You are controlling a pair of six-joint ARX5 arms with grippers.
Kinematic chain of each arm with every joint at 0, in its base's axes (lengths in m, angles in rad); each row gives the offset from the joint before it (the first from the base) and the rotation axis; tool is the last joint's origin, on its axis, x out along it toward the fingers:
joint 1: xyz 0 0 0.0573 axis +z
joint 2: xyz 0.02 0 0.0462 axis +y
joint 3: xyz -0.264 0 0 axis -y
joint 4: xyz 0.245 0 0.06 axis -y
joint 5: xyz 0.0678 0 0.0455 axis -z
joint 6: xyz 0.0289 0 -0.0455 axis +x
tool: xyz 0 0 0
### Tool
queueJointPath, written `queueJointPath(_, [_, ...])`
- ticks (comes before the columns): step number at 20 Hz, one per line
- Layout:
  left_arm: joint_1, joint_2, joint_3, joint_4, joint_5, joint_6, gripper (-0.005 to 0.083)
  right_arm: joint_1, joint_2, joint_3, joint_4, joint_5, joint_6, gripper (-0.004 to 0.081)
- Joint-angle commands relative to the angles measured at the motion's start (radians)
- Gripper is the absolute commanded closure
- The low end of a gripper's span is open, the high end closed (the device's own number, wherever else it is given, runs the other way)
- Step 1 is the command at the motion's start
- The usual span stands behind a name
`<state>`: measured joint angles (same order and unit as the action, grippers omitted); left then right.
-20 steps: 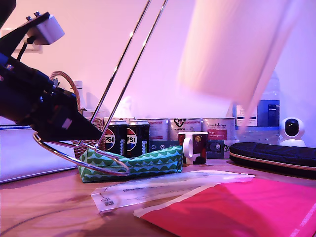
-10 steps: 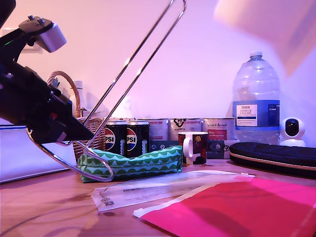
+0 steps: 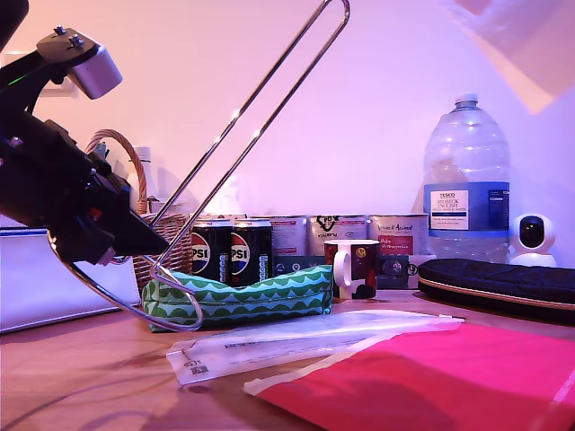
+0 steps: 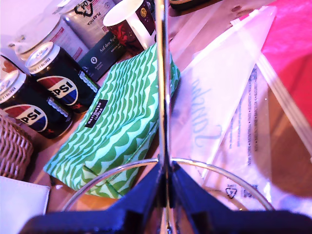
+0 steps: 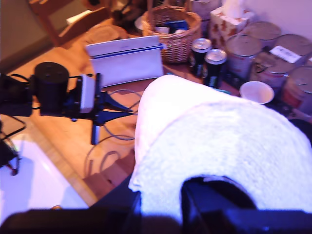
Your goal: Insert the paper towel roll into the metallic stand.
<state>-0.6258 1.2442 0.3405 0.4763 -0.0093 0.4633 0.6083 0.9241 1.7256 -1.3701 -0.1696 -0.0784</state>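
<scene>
First wrist view: my first tool (image 4: 165, 192) is clamped narrow on the metallic stand (image 4: 162, 97), its fingers pinching the upright rods just above the ring base. In the exterior view the stand (image 3: 247, 121) tilts toward that view's right, above the counter (image 3: 81, 377). My second tool (image 5: 161, 204) grips the paper towel roll (image 5: 214, 146), held high, well apart from the stand.

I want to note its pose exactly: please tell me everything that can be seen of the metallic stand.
The metallic stand is thin, shiny chrome wire: a round ring base and a tall narrow loop of two parallel rods, closed at the top. It is tilted, leaning toward the exterior view's right, lifted off the wooden table. My first gripper is shut on the rods where they meet the ring, above the green patterned pouch.
</scene>
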Motion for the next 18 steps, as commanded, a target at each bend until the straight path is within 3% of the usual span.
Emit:
queueJointPath(1, [0.001,-0.015,0.013,0.023,0.001,0.010,0.0797,-0.003,-0.010,-0.002,0.020,-0.032,0.002,0.0781])
queueJointPath(8, [0.001,-0.016,0.013,0.026,0.007,0.016,0.0797,-0.003,-0.058,-0.003,0.040,-0.129,0.019,0.0780])
queueJointPath(14, [-0.009,-0.016,0.013,0.026,0.027,0.009,0.0797,-0.003,-0.072,-0.016,0.035,-0.112,-0.035,0.0780])
queueJointPath(18, [-0.027,-0.032,0.013,0.022,0.027,0.009,0.0797,-0.011,-0.072,-0.085,0.076,-0.081,-0.076,0.0781])
